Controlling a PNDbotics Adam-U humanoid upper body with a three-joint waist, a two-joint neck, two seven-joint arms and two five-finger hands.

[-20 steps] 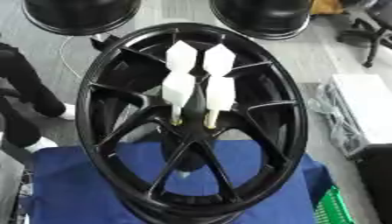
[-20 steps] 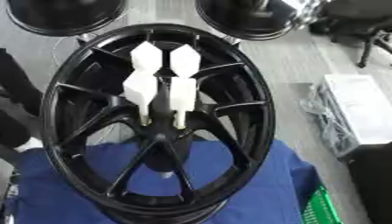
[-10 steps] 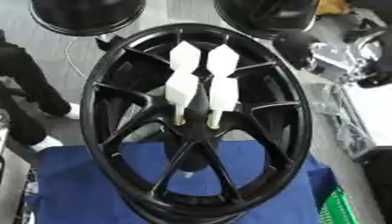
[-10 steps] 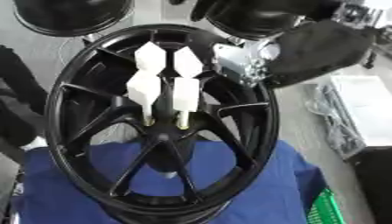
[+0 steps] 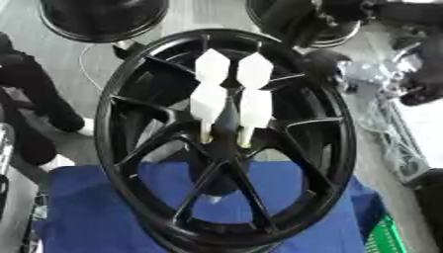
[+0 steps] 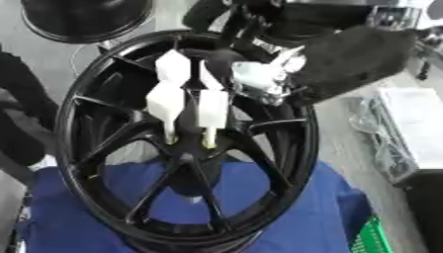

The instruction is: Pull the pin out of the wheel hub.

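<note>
Black wheel (image 5: 108, 123) lying flat atop a blue cloth (image 5: 86, 212), face up towards the head. Looks heavy and rigid, so unlikely to shift under a light tug, though liable to rock on soft cloth if pulled sideways.

Right hand (image 6: 346, 59) at the wheel's upper right, dark and blurred, overlapping the rim and spokes in the right eye view. Cannot tell whether the fingers are spread, curled or grasping anything, nor whether touching the wheel at all. No left hand anywhere.

Four white pins (image 5: 255, 108) clustered at the wheel's centre, thin shanks seated in the hub (image 5: 223, 148), broad faceted heads fanned out above it towards the wheel's top. Appear light, stiff and plastic, smooth enough to slip. Best hold, by judgement: across the flat faces of one head, or just under it where head narrows to shank. Pull straight along the shank, away from the hub; bending sideways risks snapping the thin shank or jamming it in its hole. Close neighbours leave little room, so an outer, upper head seems easiest to reach from the right.

Green crate (image 5: 380, 239) at the wheel's lower right, only a corner showing; contents hidden.
</note>
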